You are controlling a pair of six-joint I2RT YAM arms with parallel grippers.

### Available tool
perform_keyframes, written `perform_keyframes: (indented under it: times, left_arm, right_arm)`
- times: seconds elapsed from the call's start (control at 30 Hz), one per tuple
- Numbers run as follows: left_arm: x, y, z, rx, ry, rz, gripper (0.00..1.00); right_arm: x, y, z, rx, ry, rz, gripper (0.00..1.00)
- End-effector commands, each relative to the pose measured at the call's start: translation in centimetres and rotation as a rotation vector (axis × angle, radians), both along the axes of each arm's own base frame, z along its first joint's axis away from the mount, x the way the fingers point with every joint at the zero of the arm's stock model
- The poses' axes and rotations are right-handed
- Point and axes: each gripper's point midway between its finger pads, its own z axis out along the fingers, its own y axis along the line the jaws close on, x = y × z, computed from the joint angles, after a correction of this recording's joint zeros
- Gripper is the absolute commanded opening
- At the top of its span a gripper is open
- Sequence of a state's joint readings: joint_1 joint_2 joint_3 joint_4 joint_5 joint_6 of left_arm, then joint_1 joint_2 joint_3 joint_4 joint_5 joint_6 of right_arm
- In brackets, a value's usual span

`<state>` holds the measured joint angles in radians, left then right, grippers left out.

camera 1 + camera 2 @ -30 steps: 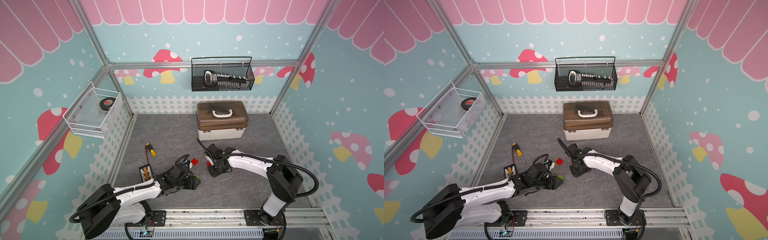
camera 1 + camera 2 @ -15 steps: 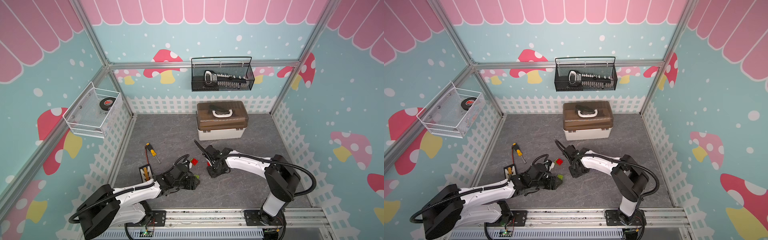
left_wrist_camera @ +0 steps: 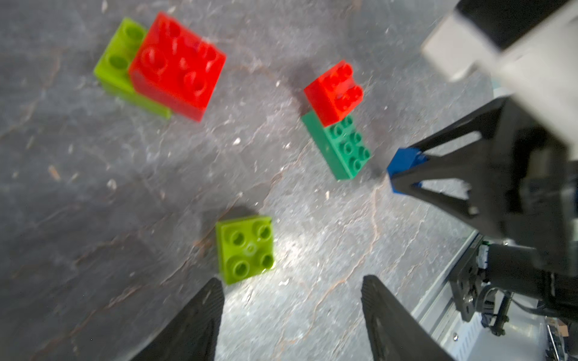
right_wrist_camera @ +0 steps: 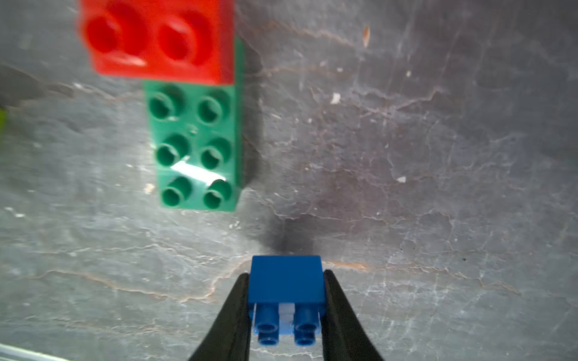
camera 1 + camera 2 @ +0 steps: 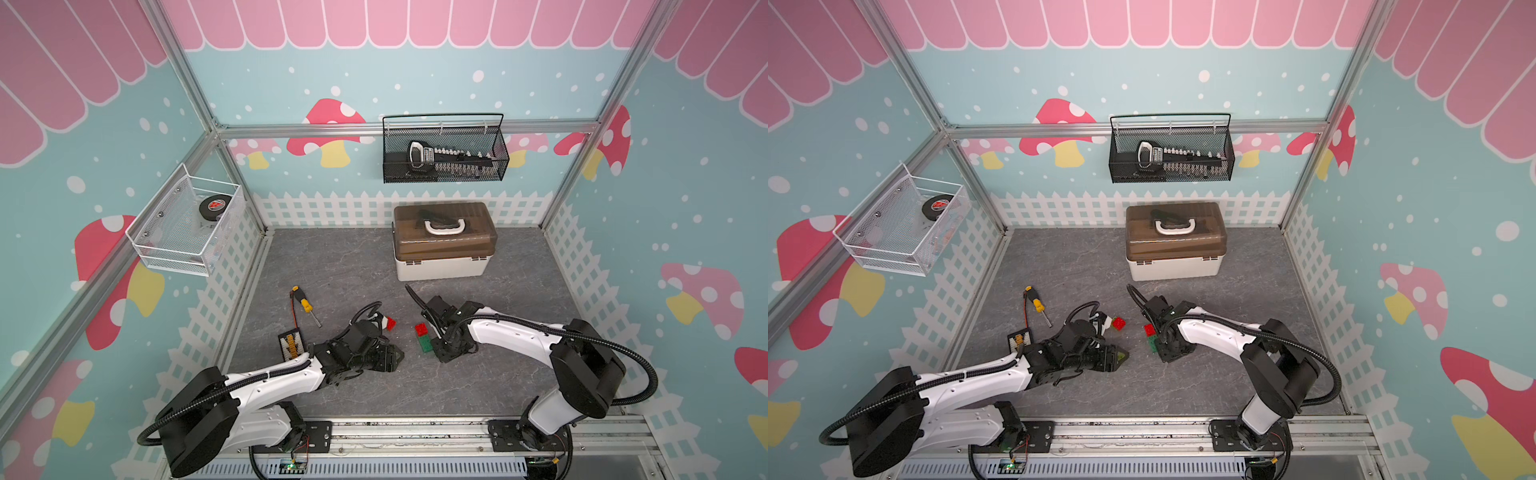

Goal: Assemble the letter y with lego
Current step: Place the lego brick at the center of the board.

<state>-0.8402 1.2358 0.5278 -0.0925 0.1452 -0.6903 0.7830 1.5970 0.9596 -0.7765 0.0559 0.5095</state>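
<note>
1. The right pincer [image 4: 286,276] pinched the blue brick [image 3: 403,161] by two opposite sides, studs turned back toward the wrist, low over the worktop [image 5: 478,386]. I could not tell whether it touched.
2. Just beside it lay the dark green brick [image 4: 194,147], with a red brick [image 4: 159,40] seated on its far end. Its bare end faced the blue brick across a narrow gap.
3. The left pincer [image 3: 291,281] stood spread and empty. A loose lime brick [image 3: 245,248] lay just ahead of one fingertip, not between them.
4. Farther off, a second red brick [image 3: 178,65] sat on a second lime brick [image 3: 119,59], leaving two lime studs uncovered at one edge. The lego thus lay in four separate parts.
5. In a top view, bare worktop stretched from the bricks to the toolbox [image 5: 444,241] and out to the right fence. The screwdriver [image 5: 305,305] lay well apart, near the left edge.
</note>
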Motion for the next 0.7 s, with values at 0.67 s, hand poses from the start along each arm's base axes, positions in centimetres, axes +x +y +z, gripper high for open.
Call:
perform_keyframes:
  times: [0.67]
  left_arm:
    - [6.2,-7.1,1.3,-0.051,0.037,-0.026,0.70]
  right_arm:
    - [2.7,-1.8,3.2,0.159,-0.170,-0.157,0.49]
